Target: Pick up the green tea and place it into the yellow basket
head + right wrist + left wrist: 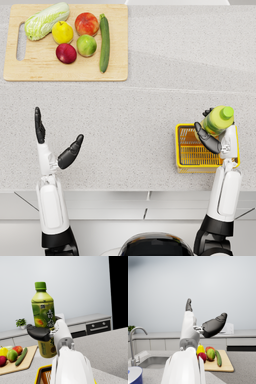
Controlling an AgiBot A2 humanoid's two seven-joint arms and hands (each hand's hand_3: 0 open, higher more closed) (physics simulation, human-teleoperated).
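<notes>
The right hand [210, 134] grips the green tea [219, 119] upright, fingers wrapped round the bottle's middle, and holds it raised over the far side of the yellow basket [186, 164], which sits on the bench [150, 100] near its front edge. The left hand [55, 140] is spread wide and holds nothing, hanging above the bench well apart from the basket. A cutting board [30, 70] with fruit and vegetables lies at the far left.
</notes>
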